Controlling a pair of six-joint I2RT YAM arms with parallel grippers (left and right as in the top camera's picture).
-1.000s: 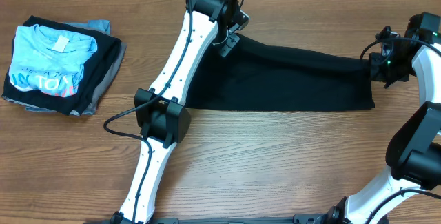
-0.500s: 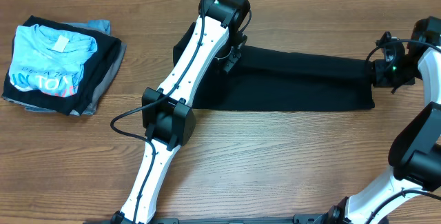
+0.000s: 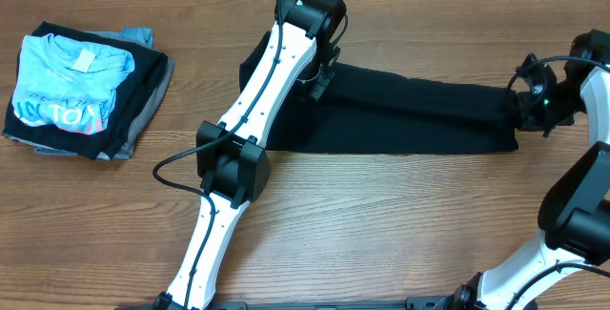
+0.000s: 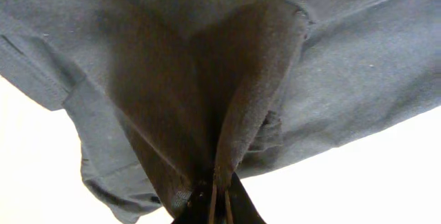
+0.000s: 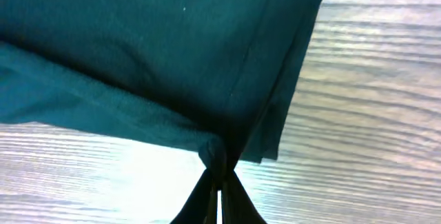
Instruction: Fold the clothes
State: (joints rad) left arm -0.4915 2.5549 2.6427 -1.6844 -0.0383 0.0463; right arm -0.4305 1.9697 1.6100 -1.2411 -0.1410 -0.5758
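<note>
A black garment (image 3: pixel 410 114) lies stretched as a long band across the middle of the wooden table. My left gripper (image 3: pixel 320 73) is shut on its upper left edge, and the cloth bunches into the closed jaws in the left wrist view (image 4: pixel 217 196). My right gripper (image 3: pixel 522 108) is shut on the garment's right end, and the pinched hem shows in the right wrist view (image 5: pixel 219 156). The cloth (image 5: pixel 138 52) hangs taut between both grippers, with its lower layer resting on the table.
A stack of folded clothes (image 3: pixel 81 91), with a light blue printed shirt on top, sits at the far left of the table (image 3: pixel 381 224). The left arm (image 3: pixel 250 110) reaches diagonally over the garment's left end.
The left gripper moved a little nearer with the cloth edge, exposing a flap of fabric at the far left. The right gripper moved slightly nearer with its end.
</note>
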